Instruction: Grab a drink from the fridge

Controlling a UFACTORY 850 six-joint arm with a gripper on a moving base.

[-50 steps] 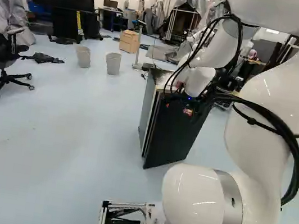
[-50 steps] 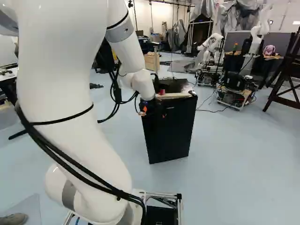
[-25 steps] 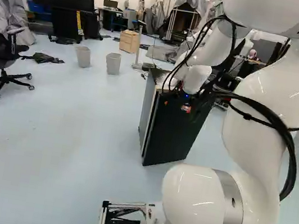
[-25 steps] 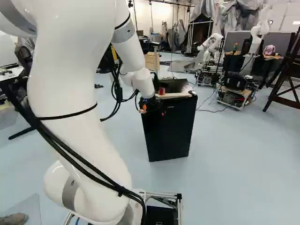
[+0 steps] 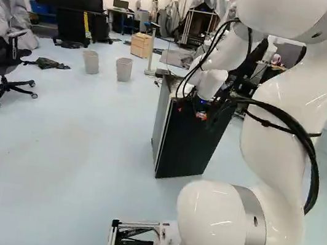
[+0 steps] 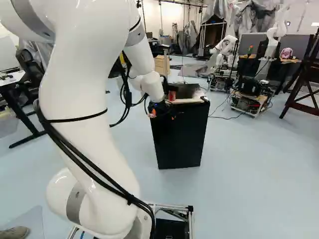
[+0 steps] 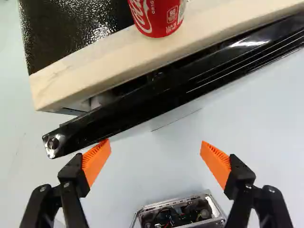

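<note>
Drink can sits on the fridge top, far side of the door; gripper fingers spread, so prob. push the door's left end, contact unclear, & ease it away slowly w/o jolting the can.

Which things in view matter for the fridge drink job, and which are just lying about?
Likely for the job:
fridge
fridge door
gripper, open
maybe the red can, though it stands on top, not inside

Just lying about:
office chair
two waste bins
wooden drawer unit
</note>
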